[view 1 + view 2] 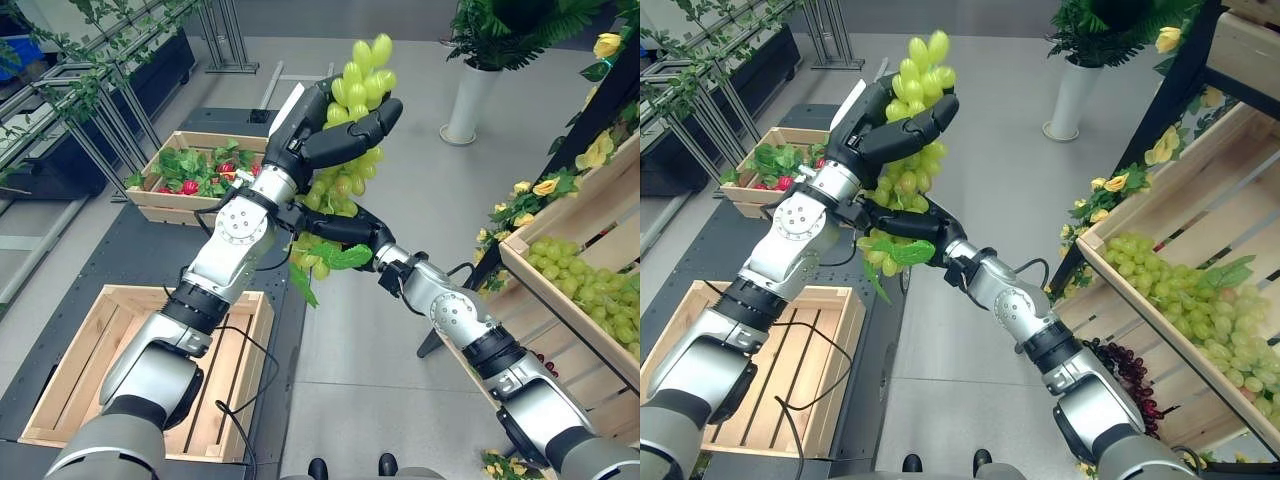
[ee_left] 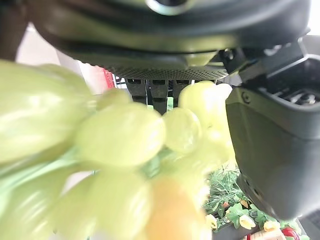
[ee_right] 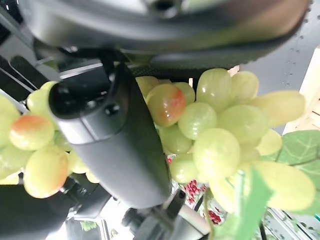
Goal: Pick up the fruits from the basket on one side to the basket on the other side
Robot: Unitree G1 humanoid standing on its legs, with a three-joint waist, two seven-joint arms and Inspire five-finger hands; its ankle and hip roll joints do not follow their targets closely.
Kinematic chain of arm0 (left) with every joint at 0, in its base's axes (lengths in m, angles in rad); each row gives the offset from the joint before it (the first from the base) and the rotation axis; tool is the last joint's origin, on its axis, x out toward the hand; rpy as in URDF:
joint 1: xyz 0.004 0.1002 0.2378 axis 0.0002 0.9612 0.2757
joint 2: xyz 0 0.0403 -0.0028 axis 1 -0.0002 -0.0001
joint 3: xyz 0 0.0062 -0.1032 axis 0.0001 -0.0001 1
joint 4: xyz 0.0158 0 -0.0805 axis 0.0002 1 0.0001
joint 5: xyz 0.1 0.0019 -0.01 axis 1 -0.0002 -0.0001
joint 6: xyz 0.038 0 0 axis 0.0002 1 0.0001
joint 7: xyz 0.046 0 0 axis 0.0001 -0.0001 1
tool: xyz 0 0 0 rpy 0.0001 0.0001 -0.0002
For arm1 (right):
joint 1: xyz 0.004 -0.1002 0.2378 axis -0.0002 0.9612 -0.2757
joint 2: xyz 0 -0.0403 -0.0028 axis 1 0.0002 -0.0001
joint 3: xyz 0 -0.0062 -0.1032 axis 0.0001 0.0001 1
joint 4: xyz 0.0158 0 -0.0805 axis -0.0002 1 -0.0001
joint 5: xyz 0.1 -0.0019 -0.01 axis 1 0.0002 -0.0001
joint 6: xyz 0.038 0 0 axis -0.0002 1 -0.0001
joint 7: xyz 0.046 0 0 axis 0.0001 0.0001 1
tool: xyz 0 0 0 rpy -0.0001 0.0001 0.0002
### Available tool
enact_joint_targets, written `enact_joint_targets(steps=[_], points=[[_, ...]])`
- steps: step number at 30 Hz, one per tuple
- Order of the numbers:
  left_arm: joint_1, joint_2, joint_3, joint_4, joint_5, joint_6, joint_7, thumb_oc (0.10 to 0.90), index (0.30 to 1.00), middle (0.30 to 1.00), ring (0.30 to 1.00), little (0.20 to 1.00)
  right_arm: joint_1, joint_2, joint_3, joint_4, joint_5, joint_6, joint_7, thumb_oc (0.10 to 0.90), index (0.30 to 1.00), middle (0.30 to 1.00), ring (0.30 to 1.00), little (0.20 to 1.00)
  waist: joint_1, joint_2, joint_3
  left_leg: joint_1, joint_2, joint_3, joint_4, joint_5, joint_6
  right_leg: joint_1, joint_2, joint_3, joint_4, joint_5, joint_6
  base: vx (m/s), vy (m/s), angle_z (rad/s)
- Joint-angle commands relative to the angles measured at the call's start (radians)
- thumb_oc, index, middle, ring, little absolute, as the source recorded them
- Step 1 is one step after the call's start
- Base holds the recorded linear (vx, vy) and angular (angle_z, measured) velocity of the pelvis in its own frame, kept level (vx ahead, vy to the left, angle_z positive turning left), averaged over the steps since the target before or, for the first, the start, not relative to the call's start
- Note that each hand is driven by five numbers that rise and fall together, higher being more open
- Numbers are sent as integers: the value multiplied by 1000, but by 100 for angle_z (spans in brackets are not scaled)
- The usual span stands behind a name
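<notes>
A bunch of green grapes (image 1: pixel 352 120) is held up in mid-air betw. both hands, above the floor gap betw. the right-side crate of grapes (image 1: pixel 590 290) and the empty wooden crate (image 1: pixel 120 370) at lower left. Judged step: hand-over mid-transfer, left to right.

Left hand (image 1: pixel 335 130): fingers and thumb are curled round the upper part of the bunch; grapes are seen pressed against the palm in the left wrist view. Right hand (image 1: pixel 335 228): fingers are wrapped round the lower part near the leaf (image 1: pixel 345 257); the thumb (image 3: pixel 112 140) is laid across the grapes in the right wrist view.

Next move, as judged: left-hand grip to be let go once the right hold is secure, then the bunch to be swung over and lowered into the right-side crate of grapes. Slip risk if released too soon. A further crate w/ strawberries (image 1: pixel 195 170) is seen beyond.
</notes>
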Motion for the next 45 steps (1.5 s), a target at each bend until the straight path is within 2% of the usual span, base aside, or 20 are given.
enact_joint_targets(steps=[1, 6, 12, 13, 17, 21, 24, 27, 29, 30, 31, 36, 37, 42, 45], points=[[-29, 22, 130, 182, -10, -77, 64, 800, 900, 900, 900, 900, 1, 48, -162, -90, -14, -213, 37, 400, 300, 300, 300, 300, -22, 13, -185, -38, -10, 1, 1, -76, -31, -40, 36, 12, 1, 7, -14, -5, 15, -11], [32, 6, 173, 223, 14, -76, 86, 800, 900, 900, 900, 900, 53, 12, -202, -114, -118, -211, 29, 400, 300, 300, 300, 300, -45, 14, -178, -38, -9, 13, 1, -78, -28, -48, 41, 33, 1, 15, -13, -16, 18, -19], [103, -4, 217, 292, 10, -79, 107, 800, 900, 900, 900, 900, 112, -31, -261, -124, -147, -195, 42, 400, 300, 300, 300, 300, -68, 12, -172, -31, -7, 33, 1, -83, -27, -49, 46, 53, 1, 21, -9, 2, 32, -13], [131, -3, 239, 315, 16, -98, 140, 800, 900, 900, 900, 900, 137, -52, -282, -124, -166, -170, 64, 400, 300, 300, 300, 300, -78, 10, -171, -29, -6, 42, 1, -85, -27, -50, 48, 60, 1, 23, -8, 21, 43, -18], [191, -9, 284, 320, 13, -143, 188, 800, 900, 900, 900, 900, 182, -105, -309, -139, -233, -143, 126, 400, 300, 300, 300, 300, -90, 2, -170, -30, -4, 55, 1, -87, -26, -54, 51, 72, 1, 26, -6, 20, 32, -15], [277, -43, 306, 291, 104, -161, 216, 800, 900, 900, 900, 900, 229, -175, -339, -224, -326, -130, 202, 400, 300, 300, 300, 300, -97, -12, -162, -33, -3, 61, 1, -89, -23, -60, 54, 82, 1, 30, -5, 3, 12, -3], [403, -104, 307, 245, 158, -171, 200, 800, 900, 900, 900, 900, 286, -262, -420, -359, -315, -105, 240, 400, 300, 300, 300, 300, -99, -29, -159, -37, -4, 62, 1, -95, -18, -66, 57, 89, 1, 32, -1, 8, 8, -5], [456, -131, 299, 257, 165, -174, 175, 800, 900, 900, 900, 900, 308, -307, -472, -424, -304, -106, 249, 400, 300, 300, 300, 300, -104, -37, -160, -37, -4, 66, 1, -98, -17, -68, 59, 94, 1, 34, 0, 30, 5, -18], [523, -160, 288, 289, 187, -184, 142, 800, 900, 900, 900, 900, 341, -371, -573, -509, -276, -103, 225, 400, 300, 300, 300, 300, -118, -47, -162, -37, -1, 82, 1, -103, -18, -72, 62, 105, 1, 40, 3, 37, 13, -5], [523, -161, 287, 289, 187, -184, 142, 800, 900, 900, 900, 900, 343, -371, -574, -510, -276, -103, 225, 400, 300, 300, 300, 300, -116, -47, -162, -37, -1, 82, 1, -103, -18, -72, 62, 105, 1, 40, 3, 0, 0, 0], [543, -167, 279, 303, 179, -184, 133, 800, 900, 900, 900, 900, 357, -404, -622, -516, -290, -124, 201, 400, 300, 300, 300, 300, -123, -51, -161, -36, 0, 87, 1, -105, -18, -73, 63, 109, 1, 43, 4, 13, 10, -5], [578, -188, 254, 334, 148, -206, 124, 800, 900, 900, 900, 900, 369, -480, -707, -458, -284, -157, 140, 400, 300, 300, 300, 300, -132, -64, -163, -37, 3, 97, 1, -111, -19, -79, 65, 121, 1, 50, 10, 11, 4, -17], [603, -194, 241, 334, 152, -224, 113, 800, 900, 900, 900, 900, 373, -523, -738, -414, -266, -164, 104, 400, 300, 300, 300, 300, -132, -73, -165, -39, 4, 96, 1, -112, -19, -80, 66, 123, 1, 53, 11, 15, -8, -7], [645, -185, 210, 302, 168, -242, 100, 800, 900, 900, 900, 900, 381, -570, -775, -317, -291, -178, 52, 400, 300, 300, 300, 300, -127, -84, -168, -42, 7, 92, 1, -112, -21, -82, 69, 123, 1, 55, 11, 7, -15, -8], [652, -167, 192, 281, 152, -244, 95, 800, 900, 900, 900, 900, 374, -616, -780, -208, -300, -152, 43, 400, 300, 300, 300, 300, -119, -90, -170, -44, 7, 84, 1, -111, -22, -81, 70, 118, 1, 57, 11, -9, -2, 3]])
